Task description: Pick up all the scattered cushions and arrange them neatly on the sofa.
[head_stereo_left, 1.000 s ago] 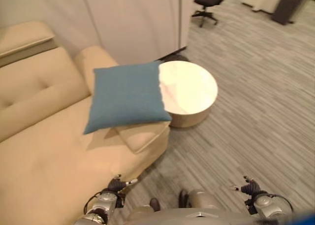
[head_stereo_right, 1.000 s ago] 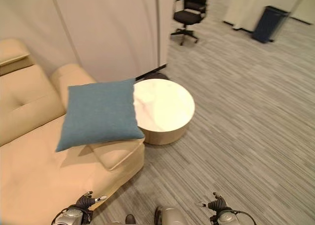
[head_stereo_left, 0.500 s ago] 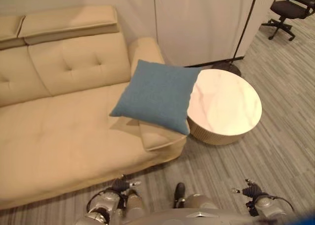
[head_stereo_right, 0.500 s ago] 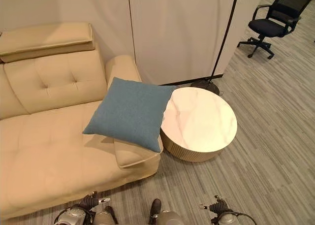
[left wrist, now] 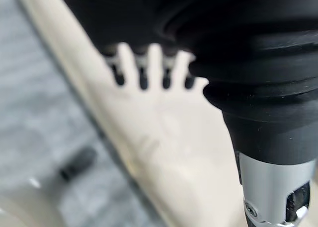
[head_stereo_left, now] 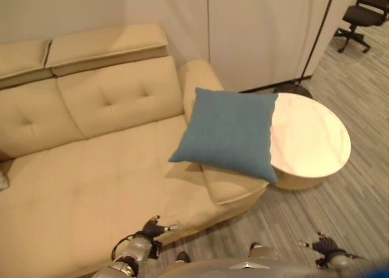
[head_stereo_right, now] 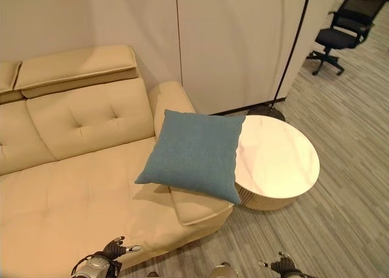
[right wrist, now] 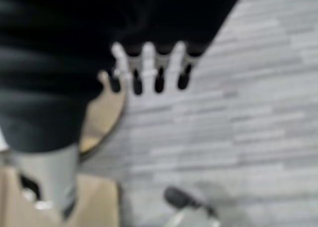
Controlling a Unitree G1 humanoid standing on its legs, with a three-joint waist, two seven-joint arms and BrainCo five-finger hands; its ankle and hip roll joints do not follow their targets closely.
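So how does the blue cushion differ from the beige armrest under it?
The blue cushion is square, lying on top of the sofa armrest; the beige armrest is beneath it, partly covered and matching the sofa's colour. Both sit at the sofa's end beside the round table.

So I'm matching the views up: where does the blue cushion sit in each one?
Left eye view: blue cushion right of centre, on the sofa's end.
Right eye view: centre, same place.
Left wrist view: not in it.
Right wrist view: not in it.
Shared landmark: round table beside the cushion.
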